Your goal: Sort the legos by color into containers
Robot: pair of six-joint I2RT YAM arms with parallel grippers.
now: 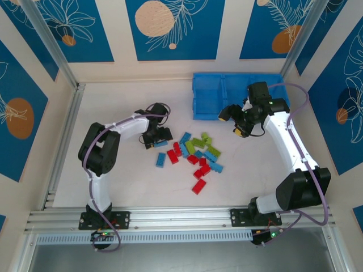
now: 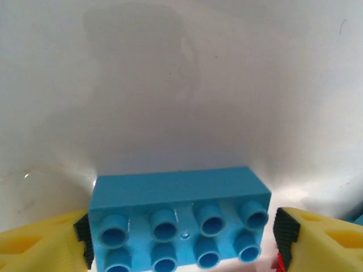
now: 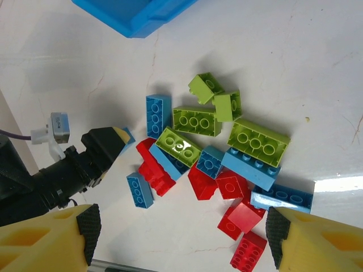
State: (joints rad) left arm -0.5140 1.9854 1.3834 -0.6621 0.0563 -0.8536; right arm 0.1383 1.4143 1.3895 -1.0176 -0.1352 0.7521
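A light blue lego (image 2: 178, 212) lies studs toward the camera on the white table, between the yellow fingers of my left gripper (image 2: 180, 238). Their black pads stand at its two short ends, not yet shut on it. From above, that left gripper (image 1: 158, 140) sits just left of the pile of legos (image 1: 195, 153), a loose mix of red, blue and lime green bricks. My right gripper (image 1: 232, 122) hovers open and empty beside the blue containers (image 1: 207, 96). Its wrist camera looks down on the pile (image 3: 227, 153), with its own jaws (image 3: 181, 235) wide apart.
A single blue brick (image 1: 161, 160) and a red one (image 1: 198, 187) lie at the pile's near edge. The left arm's finger (image 3: 105, 146) reaches in from the left. A corner of the tray (image 3: 136, 14) is at the top. Enclosure walls ring the table.
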